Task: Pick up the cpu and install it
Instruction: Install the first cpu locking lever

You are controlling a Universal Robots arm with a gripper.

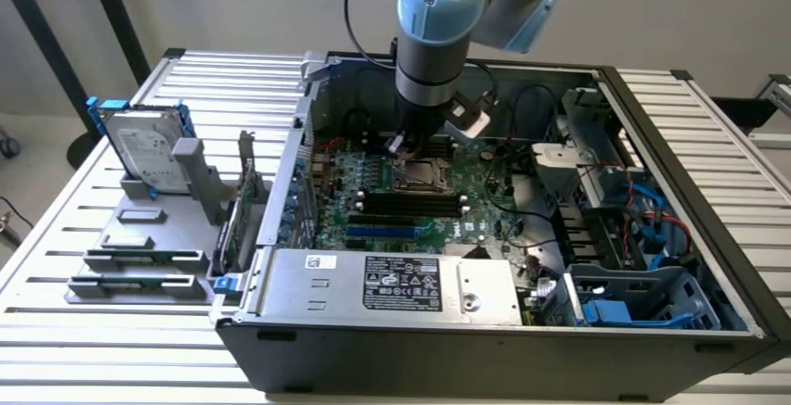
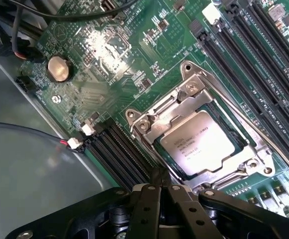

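Note:
The cpu (image 2: 197,142), a small square chip with a dull silver top, lies flat in the motherboard socket, framed by the shiny metal retention bracket (image 2: 184,94). My gripper (image 2: 160,180) hovers just beside the socket's edge with its black fingers pressed together and nothing between them. In the exterior view the arm reaches straight down into the open computer case, and the gripper (image 1: 414,148) sits right above the socket (image 1: 424,173) on the green board.
Black memory slots (image 2: 254,64) run next to the socket, and a coin battery (image 2: 59,68) lies farther off. A grey stand outside the case holds a hard drive in a blue bracket (image 1: 146,150) and memory sticks (image 1: 136,284). The power supply (image 1: 395,280) fills the case's near side.

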